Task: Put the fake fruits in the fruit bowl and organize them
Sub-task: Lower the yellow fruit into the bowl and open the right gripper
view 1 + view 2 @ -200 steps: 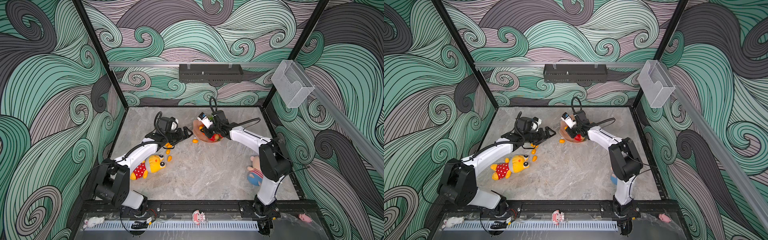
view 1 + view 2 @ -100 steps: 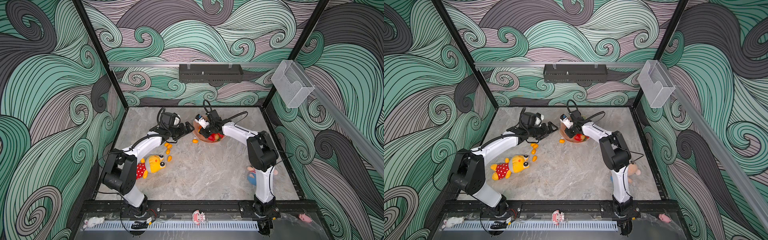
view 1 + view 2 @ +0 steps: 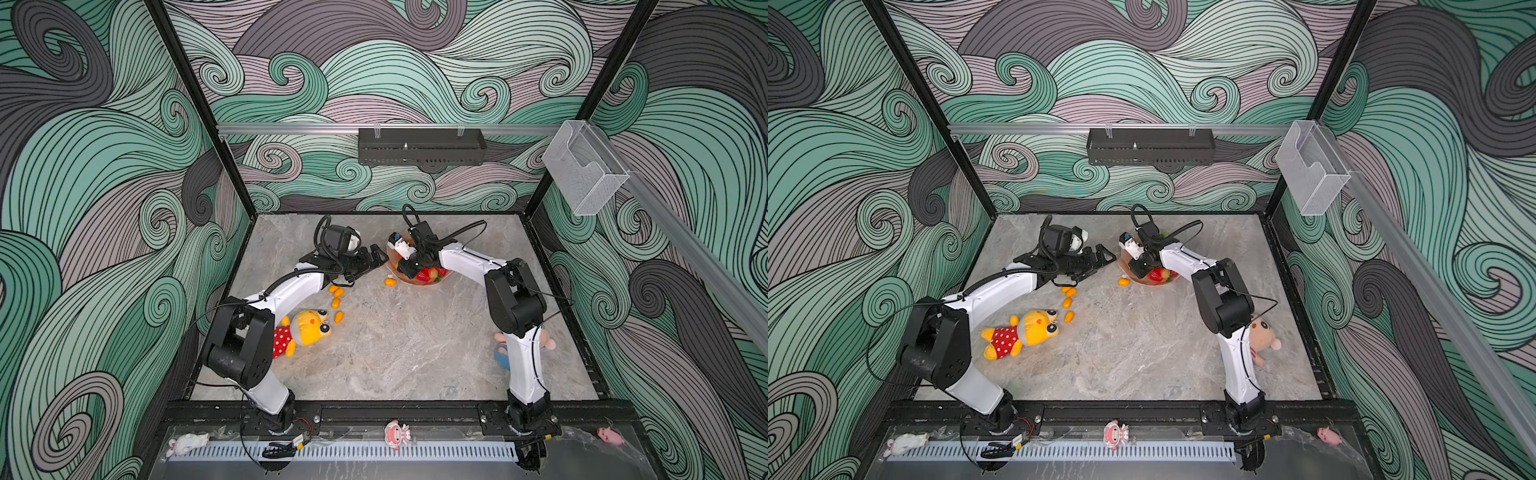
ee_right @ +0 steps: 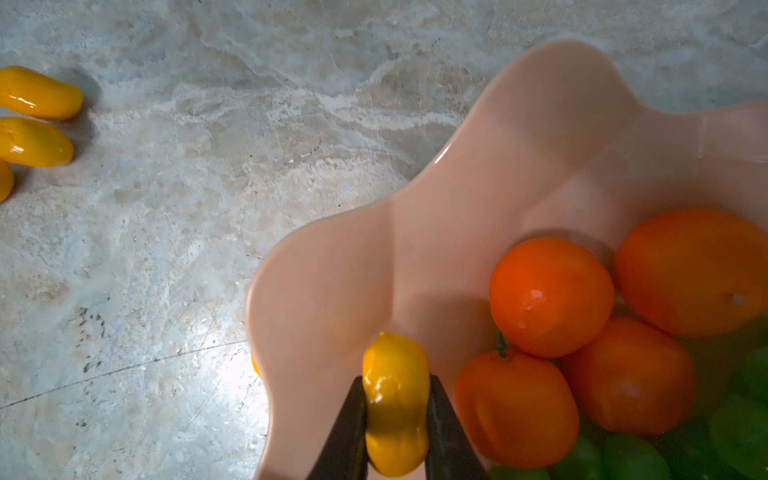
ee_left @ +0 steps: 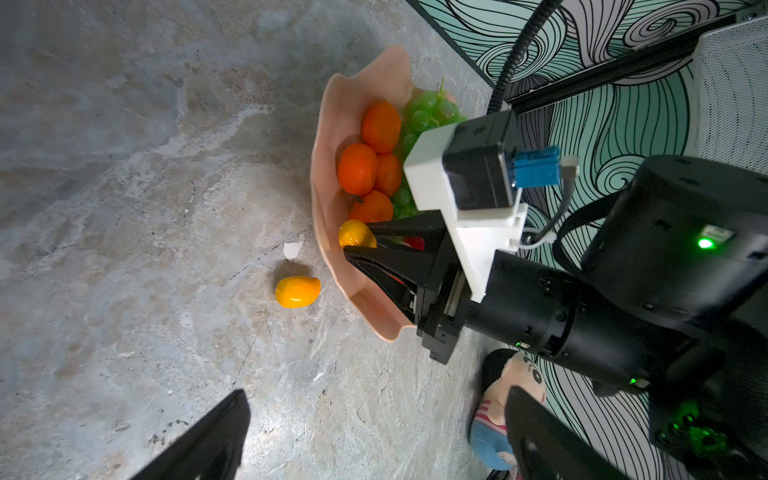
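Observation:
The peach-pink fruit bowl [image 3: 401, 277] [image 5: 332, 120] [image 4: 415, 249] stands at the back middle of the table. It holds orange tangerines [image 5: 357, 168] [image 4: 550, 297], a green grape bunch [image 5: 428, 108] and a red strawberry [image 3: 424, 274] [image 3: 1156, 274]. My right gripper [image 4: 397, 399] [image 5: 359, 243] is shut on a yellow kumquat [image 4: 395, 374] [image 5: 353, 232] just inside the bowl's left rim. My left gripper [image 3: 374, 259] [image 3: 1104, 257] [image 5: 374, 436] is open and empty, left of the bowl. One kumquat [image 3: 390, 282] [image 5: 297, 291] lies beside the bowl. Several more kumquats [image 3: 336, 293] [image 3: 1069, 293] [image 4: 37, 93] lie under the left arm.
A yellow plush toy [image 3: 309, 328] [image 3: 1034, 328] with red dotted shorts lies front left, near the kumquats. A plush doll [image 3: 1262, 338] [image 5: 507, 399] sits behind the right arm's elbow. A black shelf [image 3: 419, 145] hangs on the back wall, a clear box [image 3: 582, 166] on the right wall.
Both arms' elbows have swung inward. The right gripper has moved down over the bowl's rim, still holding the kumquat. The left gripper stays near the bowl.

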`<state>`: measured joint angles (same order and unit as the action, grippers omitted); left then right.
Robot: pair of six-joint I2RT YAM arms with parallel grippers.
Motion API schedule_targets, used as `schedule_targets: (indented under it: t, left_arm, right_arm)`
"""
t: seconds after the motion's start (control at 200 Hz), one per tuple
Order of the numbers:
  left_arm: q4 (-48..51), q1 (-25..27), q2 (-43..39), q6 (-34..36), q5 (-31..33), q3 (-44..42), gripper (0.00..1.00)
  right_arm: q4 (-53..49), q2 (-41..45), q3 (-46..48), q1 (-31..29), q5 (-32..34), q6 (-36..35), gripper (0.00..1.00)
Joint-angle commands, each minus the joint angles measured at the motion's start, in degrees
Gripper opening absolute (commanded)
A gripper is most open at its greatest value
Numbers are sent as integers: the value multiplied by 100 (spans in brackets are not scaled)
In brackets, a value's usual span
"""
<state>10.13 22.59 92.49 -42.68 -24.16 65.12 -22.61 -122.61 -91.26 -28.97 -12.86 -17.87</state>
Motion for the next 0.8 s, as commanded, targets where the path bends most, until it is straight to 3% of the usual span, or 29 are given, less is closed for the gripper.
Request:
schedule_targets:
  t: [0.0, 0.26, 0.58, 0.795]
  left_arm:
    - [145, 20, 41, 117, 91, 115, 99]
    - [261, 18, -73, 189, 146, 88, 99]
    - [885, 95, -516, 462, 379, 139, 99]
    - [1389, 261, -1236, 688, 664, -63, 99]
  right_arm:
    - [-76, -33, -146, 5, -84, -11, 25]
    - [-50, 139, -111, -3, -60, -59, 35]
    - [-27, 857, 170, -67, 296, 6, 36]
    - [535, 1748, 1038, -393, 851, 265, 34]
